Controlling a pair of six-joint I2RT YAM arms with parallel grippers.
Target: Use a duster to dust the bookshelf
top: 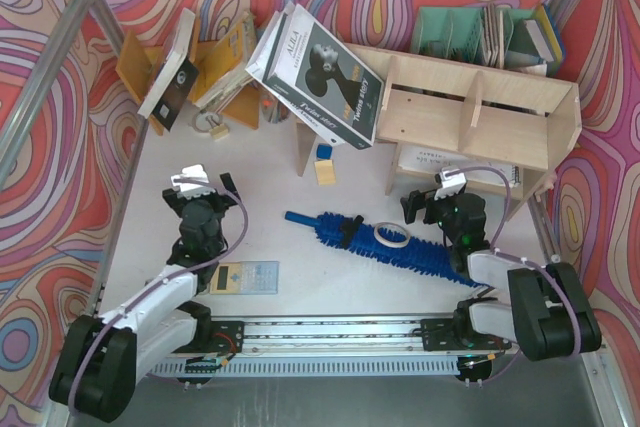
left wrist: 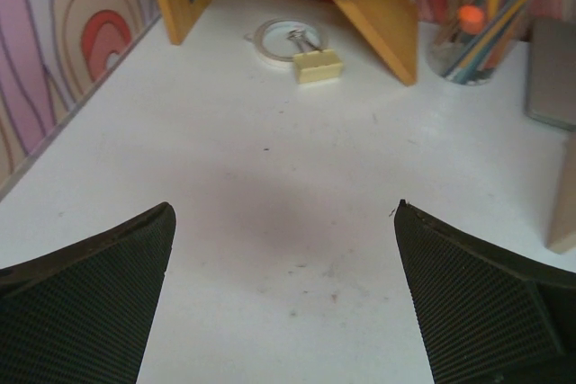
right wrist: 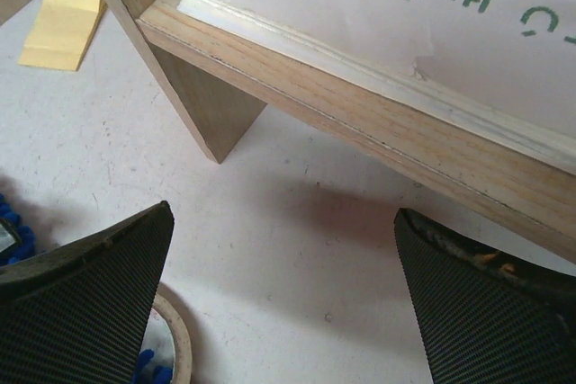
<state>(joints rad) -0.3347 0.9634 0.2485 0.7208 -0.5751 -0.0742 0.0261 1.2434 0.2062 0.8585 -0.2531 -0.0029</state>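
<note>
The duster (top: 385, 239), bright blue and fluffy with a dark blue handle at its left end, lies flat on the white table between the arms. A roll of tape (top: 390, 237) rests on top of it. The pale plywood bookshelf (top: 470, 112) stands at the back right; its lower tier (right wrist: 360, 105) and a leg fill the right wrist view. My right gripper (top: 428, 199) hangs open just in front of that tier, beside the duster, whose bristles (right wrist: 11, 222) show at the left edge. My left gripper (top: 205, 187) is open over bare table at the left (left wrist: 283, 213), holding nothing.
A large black-and-white book (top: 320, 72) leans on the bookshelf's left end. An orange wooden book rack (top: 220, 67) with books stands back left, with a tape ring (left wrist: 279, 40) and binder clip (left wrist: 317, 65) before it. A green file organizer (top: 470, 32) stands behind the shelf. A calculator (top: 240, 275) lies near the left arm.
</note>
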